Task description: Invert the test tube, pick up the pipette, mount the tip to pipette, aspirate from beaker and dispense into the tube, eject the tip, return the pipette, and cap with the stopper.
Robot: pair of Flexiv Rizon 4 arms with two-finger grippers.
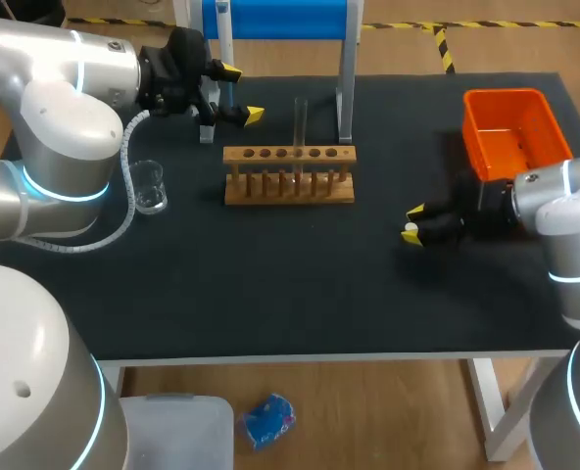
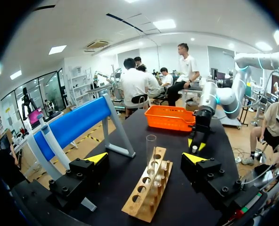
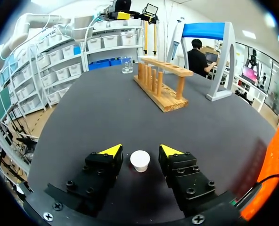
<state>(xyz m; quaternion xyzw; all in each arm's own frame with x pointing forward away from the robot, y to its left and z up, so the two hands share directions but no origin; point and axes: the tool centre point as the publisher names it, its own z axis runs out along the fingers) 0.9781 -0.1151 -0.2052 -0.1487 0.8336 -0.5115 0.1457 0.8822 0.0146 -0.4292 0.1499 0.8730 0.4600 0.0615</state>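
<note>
A lab: a black tabletop [image 1: 270, 284] carries a wooden rack [image 1: 288, 186] holding a glass tube [image 1: 300, 117], a beaker [image 1: 149, 186], a blue stand [image 1: 280, 18] and an orange bin [image 1: 515, 127], with the left arm [image 1: 65, 117] and right arm [image 1: 574, 215] at its sides.

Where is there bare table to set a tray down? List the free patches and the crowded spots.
Freest: the front strip of the table, from the wooden rack to the near edge, between beaker and right claw. Smaller: between rack and orange bin. Crowded: back left, where left claw, blue stand and rack sit close.
</note>
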